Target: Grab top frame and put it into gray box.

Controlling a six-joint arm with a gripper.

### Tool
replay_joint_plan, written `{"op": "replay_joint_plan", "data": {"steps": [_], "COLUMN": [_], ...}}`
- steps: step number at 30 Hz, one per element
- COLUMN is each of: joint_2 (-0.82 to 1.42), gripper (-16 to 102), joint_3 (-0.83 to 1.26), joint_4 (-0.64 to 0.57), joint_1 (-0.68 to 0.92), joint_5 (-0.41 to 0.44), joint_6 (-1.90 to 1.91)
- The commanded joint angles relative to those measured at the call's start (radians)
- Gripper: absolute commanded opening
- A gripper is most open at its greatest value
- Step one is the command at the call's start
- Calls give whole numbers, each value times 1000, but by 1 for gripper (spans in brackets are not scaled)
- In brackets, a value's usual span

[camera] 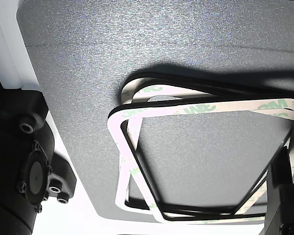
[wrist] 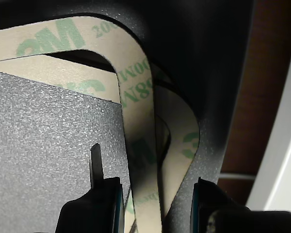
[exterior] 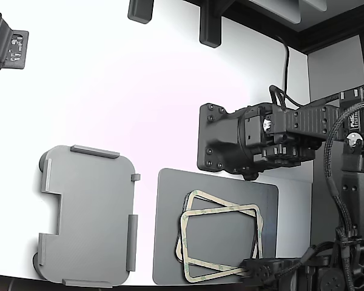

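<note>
Two cream-beige frames with green print lie stacked askew on a dark gray mat point(exterior: 170, 230). The top frame point(exterior: 183, 242) is turned a little over the lower one point(exterior: 197, 195). My gripper point(exterior: 246, 267) is low at the top frame's near right corner in the exterior view. In the wrist view the gripper point(wrist: 155, 206) is open, with the frames' strips point(wrist: 136, 111) lying between its two fingers. The other view shows the top frame point(camera: 118, 147) flat on the mat point(camera: 137, 39). The light gray box point(exterior: 91, 212) lies at the exterior view's left.
A second black arm point(exterior: 242, 139) hangs over the table just beyond the mat, at the exterior view's right. Dark fixtures point(exterior: 209, 27) stand along the far edge. White table point(exterior: 121, 91) lies between them and the box.
</note>
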Motion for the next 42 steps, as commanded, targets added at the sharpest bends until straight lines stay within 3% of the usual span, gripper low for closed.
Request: {"op": "replay_joint_plan", "data": {"steps": [1,24,27,30,42], "joint_2": [18,29,29,35,57], "gripper": [55,37,22,-10,-10], "joint_3": [-21,23,23,26,-236], "joint_4": [0,-37,-40,-57,192], "joint_1": [-8,-3,-3,-3,-83], "joint_5": [-3,-8,-8,-15,41], "joint_6": [2,-3,-9,6,149]}}
